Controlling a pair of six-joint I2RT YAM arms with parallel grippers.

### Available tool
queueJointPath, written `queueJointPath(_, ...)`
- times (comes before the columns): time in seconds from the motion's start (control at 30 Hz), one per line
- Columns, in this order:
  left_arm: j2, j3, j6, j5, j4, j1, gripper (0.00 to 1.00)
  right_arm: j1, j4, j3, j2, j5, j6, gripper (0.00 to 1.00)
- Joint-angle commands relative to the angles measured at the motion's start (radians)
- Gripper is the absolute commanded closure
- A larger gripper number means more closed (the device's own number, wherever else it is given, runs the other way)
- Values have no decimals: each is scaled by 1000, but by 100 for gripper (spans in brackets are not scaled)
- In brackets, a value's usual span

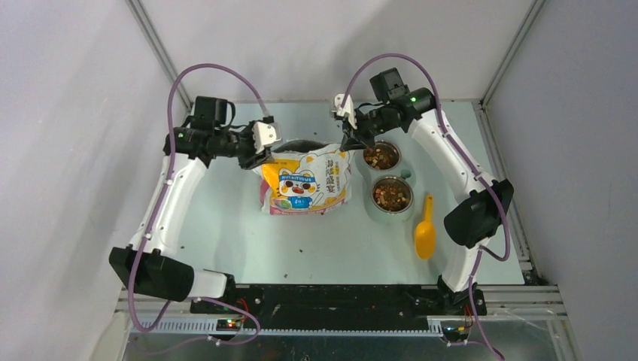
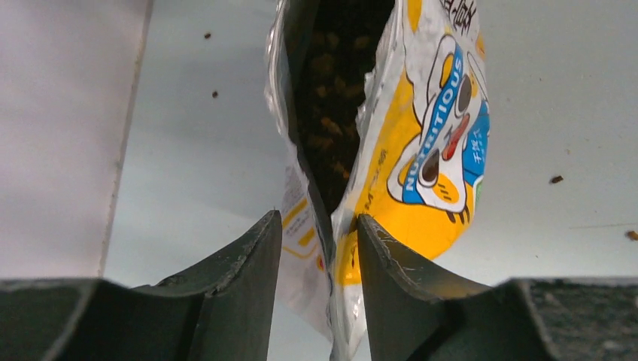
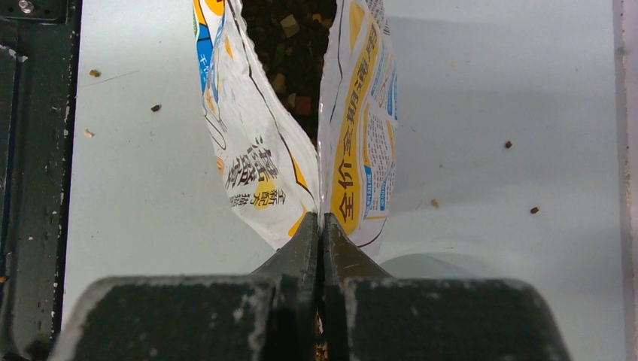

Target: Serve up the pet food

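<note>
The pet food shows as brown kibble in two steel bowls, the far one and the near one, and inside the open bag's mouth. The printed cat bag stands at mid-table with its top spread. My left gripper is open, its fingers astride the bag's left top corner without pressing it. My right gripper is shut on the bag's right top corner, the film pinched between the fingertips.
A yellow scoop lies on the table in front of the bowls, to the right. Stray kibble bits dot the pale tabletop. Grey walls close in the back and both sides.
</note>
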Motion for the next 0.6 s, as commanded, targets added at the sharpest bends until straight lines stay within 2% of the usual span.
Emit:
queueJointPath(0.0,7,0,-61,-11,102,-34,54,-10,37,70,-30,24,-6,100)
queueJointPath(0.07,19,5,-60,-29,103,-38,61,-10,38,67,-34,27,-10,100)
queueJointPath(0.1,22,8,-55,-37,94,-38,71,-10,38,65,-35,29,-12,100)
queueJointPath(0.13,27,18,-38,-41,74,-36,77,-13,37,60,-37,29,-13,100)
queueJointPath(0.17,29,22,-28,-40,60,-33,89,-14,37,58,-40,29,-13,100)
queueJointPath(0.23,24,33,-12,-22,28,-18,98,-21,39,48,-44,29,-15,100)
queueJointPath(0.47,17,68,-10,39,-61,68,100,-39,74,5,-62,14,-4,100)
queueJointPath(0.57,-4,49,-34,47,-37,68,100,-21,140,-32,-78,-2,17,100)
